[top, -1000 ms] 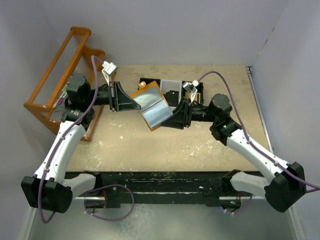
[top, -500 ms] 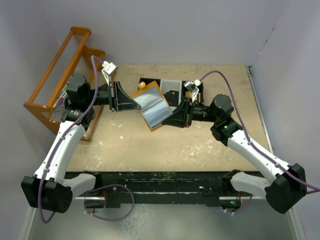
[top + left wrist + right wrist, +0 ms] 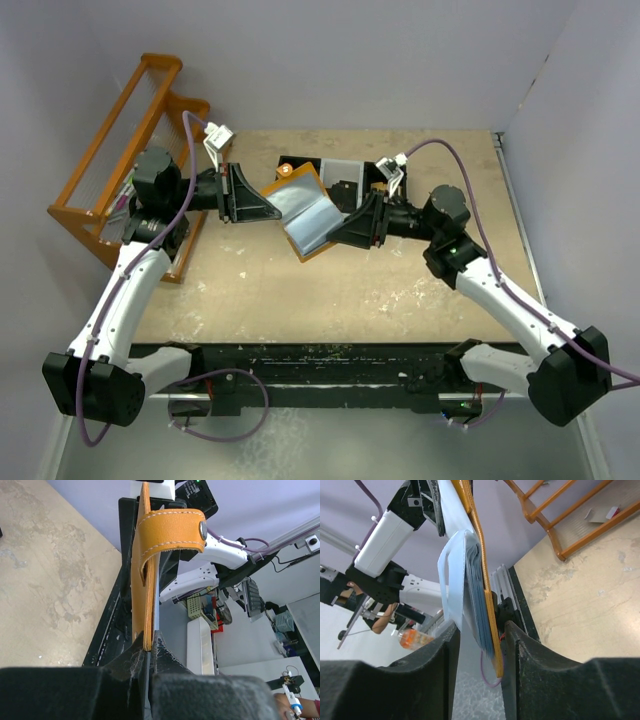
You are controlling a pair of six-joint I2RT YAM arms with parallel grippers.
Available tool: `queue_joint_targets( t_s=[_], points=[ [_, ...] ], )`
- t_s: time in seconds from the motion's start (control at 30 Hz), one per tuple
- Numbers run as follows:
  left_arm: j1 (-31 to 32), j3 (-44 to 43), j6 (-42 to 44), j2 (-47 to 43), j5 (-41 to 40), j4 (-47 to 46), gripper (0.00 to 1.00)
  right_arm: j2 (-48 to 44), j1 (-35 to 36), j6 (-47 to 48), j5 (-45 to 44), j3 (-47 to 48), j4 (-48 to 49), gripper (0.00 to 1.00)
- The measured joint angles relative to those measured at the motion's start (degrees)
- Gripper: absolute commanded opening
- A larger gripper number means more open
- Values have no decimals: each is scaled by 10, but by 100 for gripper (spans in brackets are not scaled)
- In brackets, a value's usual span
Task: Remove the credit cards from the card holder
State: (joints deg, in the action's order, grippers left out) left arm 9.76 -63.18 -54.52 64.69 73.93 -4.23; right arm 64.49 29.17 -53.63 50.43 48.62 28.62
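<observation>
**One card holder hanging open between two hands**

One card holder [image 3: 305,212] is hanging open above the table [image 3: 400,290], over its middle and nearer the far edge, pale inner panels facing up. One hand is gripping it. The left hand [image 3: 274,208] is pinching the edge of the far-left half, narrow, fingers [image 3: 165,655] pressing on the orange leather, with the snap tab [image 3: 170,527] curling over the far end. The right hand [image 3: 336,232] is open around the near-right half, its fingers [image 3: 445,645] sitting apart. In the right wrist view, thin blue-grey credit cards [image 3: 478,612] are showing edge-on inside that half; their number cannot be told. One black tray [image 3: 345,180] is lying just behind, at the far edge. One orange rack [image 3: 110,160] is standing by the far-left corner.
</observation>
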Motion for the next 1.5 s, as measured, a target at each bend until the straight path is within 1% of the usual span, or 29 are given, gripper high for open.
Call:
queue_joint_targets(
  t_s=[0.13,0.23,0.4,0.63,0.9,1.0,1.07,1.13,1.23,1.4,1.43,1.5],
  points=[
    [0,0,0,0,0,0,0,7,-3,-18,0,0,11,55],
    [0,0,0,-1,0,0,0,12,-3,-30,0,0,21,64],
    [0,0,0,-1,0,0,0,24,-4,-42,-2,3,41,75],
    [0,0,0,-1,7,0,0,54,-4,-45,-30,38,41,83],
    [0,0,0,-1,9,0,0,56,-3,-43,-46,55,39,84],
    [1,0,0,-1,9,0,0,58,-3,-47,-44,63,51,80],
    [1,0,0,-1,9,0,0,68,0,-52,-44,82,62,76],
    [1,0,0,-1,9,0,0,80,4,-59,-44,100,82,69],
    [1,0,0,-1,9,0,0,91,13,-69,-43,107,106,54],
    [1,0,0,-1,11,0,1,103,19,-85,-40,107,119,23],
    [1,0,0,-1,12,0,4,104,19,-87,-40,107,119,18],
    [1,0,0,-1,13,0,18,104,19,-88,-39,107,119,10]
  ],
)
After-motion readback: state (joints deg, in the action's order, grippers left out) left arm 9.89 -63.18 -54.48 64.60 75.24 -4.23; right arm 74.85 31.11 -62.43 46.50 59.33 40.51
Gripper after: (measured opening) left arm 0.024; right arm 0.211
